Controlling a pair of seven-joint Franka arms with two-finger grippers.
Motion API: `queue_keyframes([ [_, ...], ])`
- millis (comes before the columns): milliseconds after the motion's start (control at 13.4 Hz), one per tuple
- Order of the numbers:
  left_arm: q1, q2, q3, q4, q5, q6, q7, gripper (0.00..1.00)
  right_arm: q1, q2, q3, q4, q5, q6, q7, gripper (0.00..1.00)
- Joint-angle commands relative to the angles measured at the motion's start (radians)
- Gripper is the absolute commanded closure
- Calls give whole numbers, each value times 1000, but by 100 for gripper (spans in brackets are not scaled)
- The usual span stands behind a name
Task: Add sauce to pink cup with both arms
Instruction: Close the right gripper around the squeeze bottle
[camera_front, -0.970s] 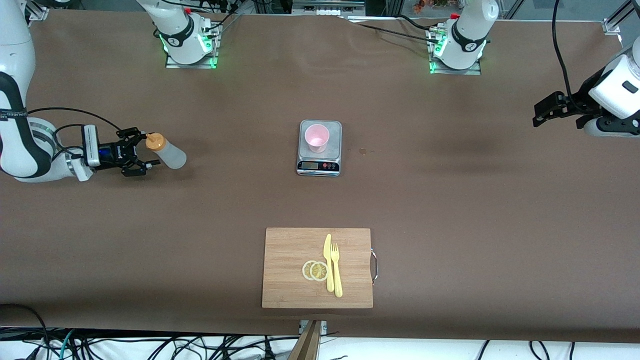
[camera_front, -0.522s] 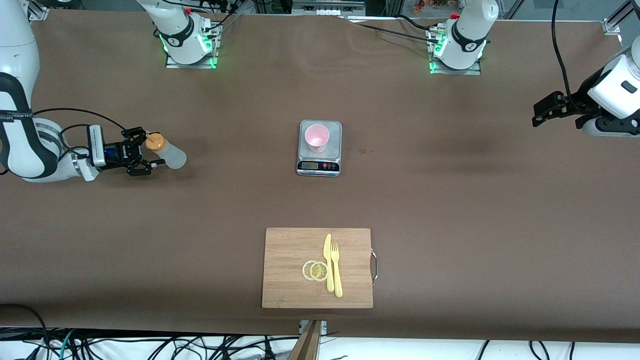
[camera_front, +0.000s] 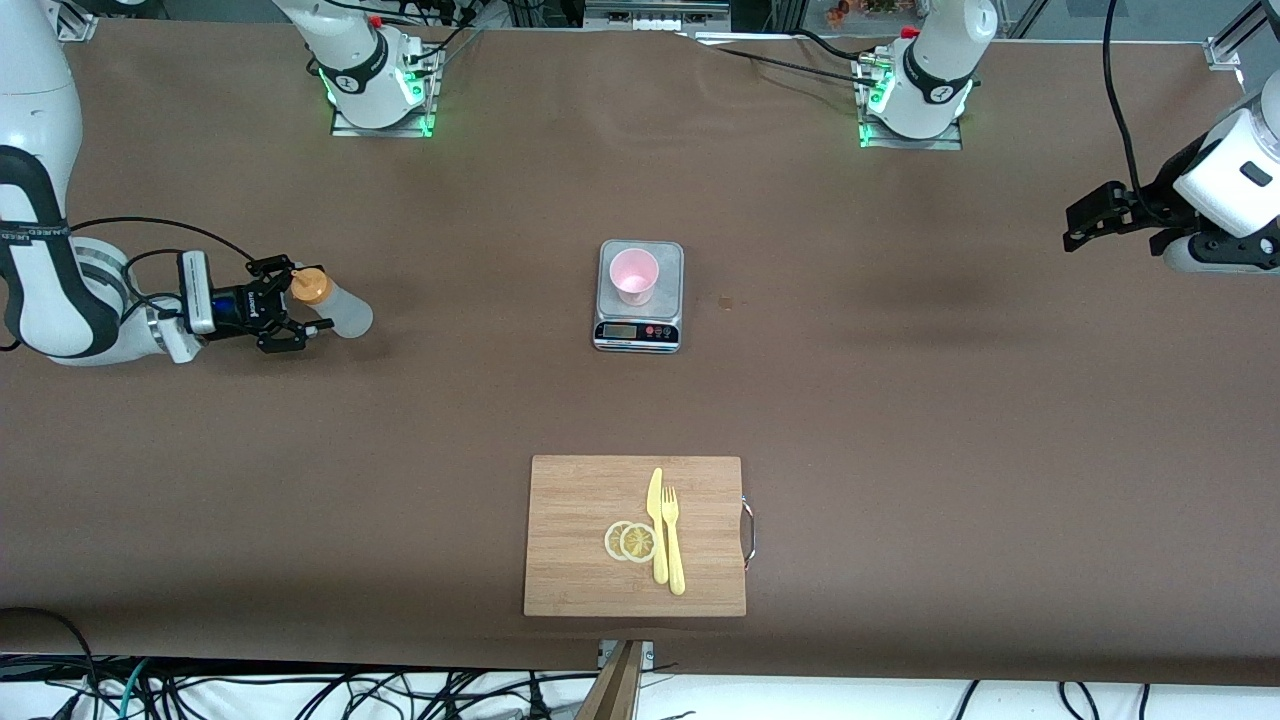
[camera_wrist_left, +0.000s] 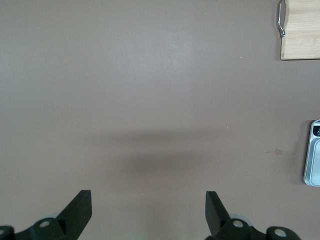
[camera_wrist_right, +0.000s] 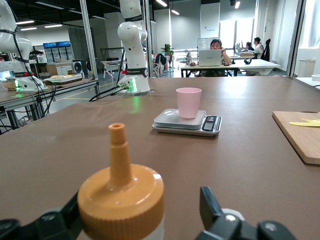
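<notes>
The sauce bottle (camera_front: 340, 312), whitish with an orange nozzle cap, stands upright on the table toward the right arm's end. My right gripper (camera_front: 300, 305) is open, with one finger on each side of the bottle just under the cap (camera_wrist_right: 121, 200). One finger (camera_wrist_right: 210, 202) stands clear of the bottle. The pink cup (camera_front: 634, 275) stands upright on a small scale (camera_front: 640, 335) at the table's middle, and it also shows in the right wrist view (camera_wrist_right: 188, 102). My left gripper (camera_front: 1078, 228) is open and empty over bare table at the left arm's end, where the arm waits (camera_wrist_left: 147, 200).
A wooden cutting board (camera_front: 570, 540) with a yellow knife, a fork (camera_front: 672, 540) and two lemon slices (camera_front: 630, 541) lies nearer to the front camera than the scale. A small stain (camera_front: 726, 301) marks the table beside the scale.
My right gripper has moved forward so that its open fingers now stand on either side of the bottle. The bottle, the cup and the left arm have stayed in place.
</notes>
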Motion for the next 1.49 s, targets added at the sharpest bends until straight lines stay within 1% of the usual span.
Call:
queue_keyframes([
  [0, -4, 7, 0, 27, 15, -24, 9, 0, 0, -22, 2, -30, 21, 15, -3, 14],
  [75, -4, 7, 0, 27, 17, -24, 12, 0, 0, -22, 2, -30, 21, 15, -4, 23],
  [149, -3, 5, 1, 27, 15, -26, 12, 0, 0, -21, 2, -36, 20, 17, -6, 28],
  [299, -2, 5, 0, 27, 15, -33, 12, 0, 0, -20, 2, -43, 20, 17, -8, 30],
  [373, -2, 5, 1, 27, 17, -35, 12, 0, 0, -20, 2, -43, 20, 17, -12, 37],
  [597, -2, 5, 0, 27, 17, -35, 17, 0, -2, -20, -1, -62, 18, 18, -14, 37],
  [746, -2, 2, -2, 30, 15, -94, 21, 0, -3, -20, -3, -68, 17, 18, -15, 37],
  [821, -2, 11, 6, 65, 14, -98, 21, 0, -3, -19, -3, -68, 17, 18, -15, 37],
  [896, -7, 27, 4, 68, 6, -99, 23, 0, -3, -19, -3, -68, 14, 18, -17, 43],
  [1045, -6, 59, -14, 77, 5, -96, 23, 0, -3, -19, -3, -73, 14, 18, -18, 46],
  [1194, -3, 62, -14, 79, 3, -98, 23, 0, -3, -19, -3, -73, 9, 17, -17, 59],
  [1418, -7, 68, -22, 79, 6, -96, 23, 0, -3, -22, -3, -69, 9, 18, -3, 61],
])
